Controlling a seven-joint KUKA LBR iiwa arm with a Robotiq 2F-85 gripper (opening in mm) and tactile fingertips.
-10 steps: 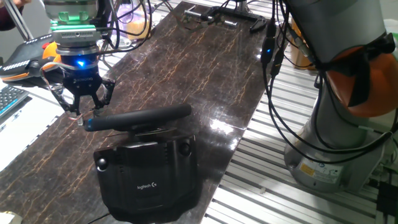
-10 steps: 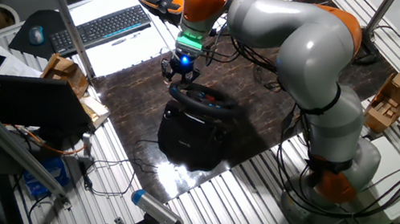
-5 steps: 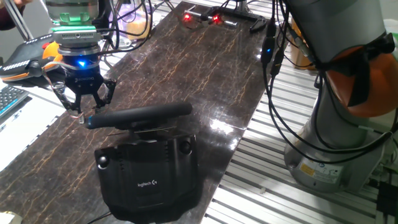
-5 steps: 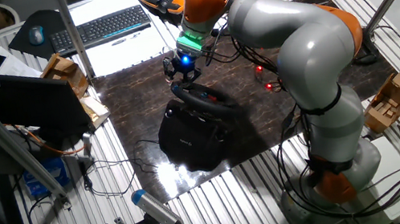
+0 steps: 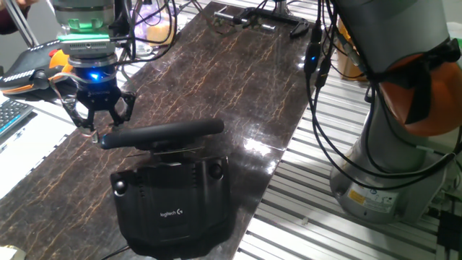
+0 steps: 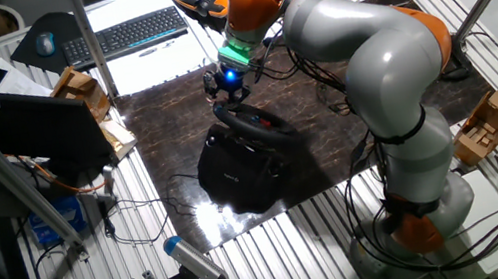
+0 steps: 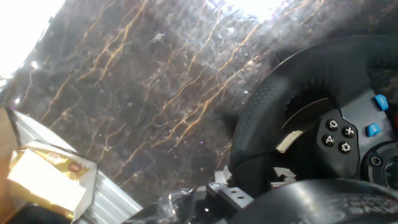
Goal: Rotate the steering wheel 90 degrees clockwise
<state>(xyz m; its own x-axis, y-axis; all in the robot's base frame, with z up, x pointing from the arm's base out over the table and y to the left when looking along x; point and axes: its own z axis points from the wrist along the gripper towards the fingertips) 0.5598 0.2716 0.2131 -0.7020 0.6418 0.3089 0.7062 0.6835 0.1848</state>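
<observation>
The black steering wheel [image 5: 162, 133] sits on its bulky Logitech base [image 5: 173, 206] on the dark marble table [image 5: 231, 72]. I see its rim edge-on in one fixed view. My gripper [image 5: 94, 128] hangs just above the rim's left end, fingers spread open and holding nothing. In the other fixed view the gripper [image 6: 224, 91] is at the far end of the wheel [image 6: 257, 126]. The hand view shows the rim [image 7: 267, 106] and hub buttons [image 7: 339, 137] at the right, close below. My fingers show partly at the bottom of that view. The blue stripe mark shows at the rim's left end in the edge-on view.
An orange-and-black handheld controller [image 5: 29, 68] lies left behind my gripper. A keyboard [image 6: 125, 33] and a mouse [image 6: 45, 44] lie beyond the table. A cardboard box [image 7: 43, 180] sits past the table edge. The arm's base [image 5: 390, 166] and cables stand at the right.
My gripper has come down slightly at the wheel's left end. The wheel has barely moved. Red lights at the table's far end flashed and went out.
</observation>
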